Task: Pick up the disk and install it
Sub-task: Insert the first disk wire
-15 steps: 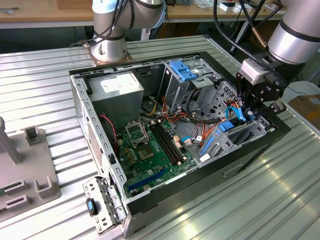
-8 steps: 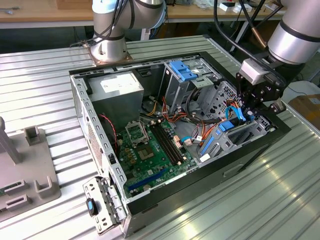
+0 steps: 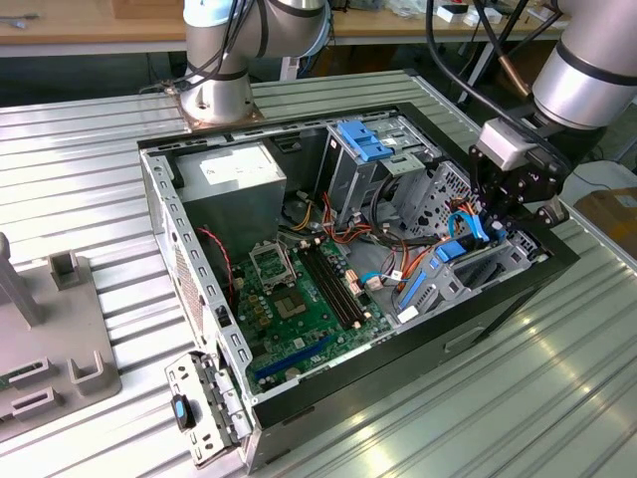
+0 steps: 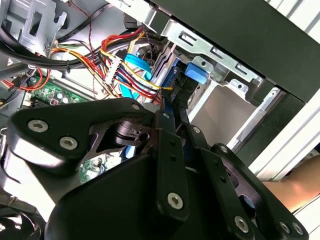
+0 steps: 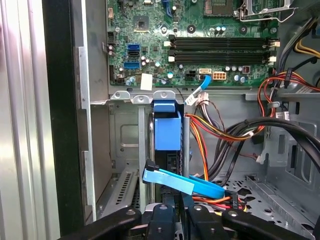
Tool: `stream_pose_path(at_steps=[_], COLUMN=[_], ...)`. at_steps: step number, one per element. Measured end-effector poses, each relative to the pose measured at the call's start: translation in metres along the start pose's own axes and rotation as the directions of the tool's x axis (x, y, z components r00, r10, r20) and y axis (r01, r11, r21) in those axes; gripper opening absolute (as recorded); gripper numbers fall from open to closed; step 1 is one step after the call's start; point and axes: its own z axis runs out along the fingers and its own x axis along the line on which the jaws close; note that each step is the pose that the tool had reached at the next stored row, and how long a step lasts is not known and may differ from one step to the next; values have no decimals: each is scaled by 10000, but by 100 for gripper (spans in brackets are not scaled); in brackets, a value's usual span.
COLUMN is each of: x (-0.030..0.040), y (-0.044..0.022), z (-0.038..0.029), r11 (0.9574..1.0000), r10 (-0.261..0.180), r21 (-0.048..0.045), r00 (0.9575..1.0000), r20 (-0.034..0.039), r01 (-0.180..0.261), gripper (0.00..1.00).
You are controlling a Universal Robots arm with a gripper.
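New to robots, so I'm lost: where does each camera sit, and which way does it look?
Exterior view: off the arm, looking down into the case; arm and fingers show.
First wrist view: on the wrist, facing the motherboard past the disk; fingers show.
Second wrist view: on the wrist, facing the case wall; fingers near the disk.
Shared: the disk.

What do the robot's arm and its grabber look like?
The arm is a fat, shiny silver tube with thick black cables running beside it. The gripper is black, built from flat linked bars dotted with round silver screws.
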Motion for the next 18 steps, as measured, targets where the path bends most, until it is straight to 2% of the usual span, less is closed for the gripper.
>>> stream_pose_path(at_steps=[9, 18], x=[0, 12], y=[2, -1], z=[14, -13], r11=[10000, 10000], r10=[-54, -54], r21=[0, 0], r00=[10000, 10000], r20=[5, 3], r01=[54, 54], gripper=[17, 17])
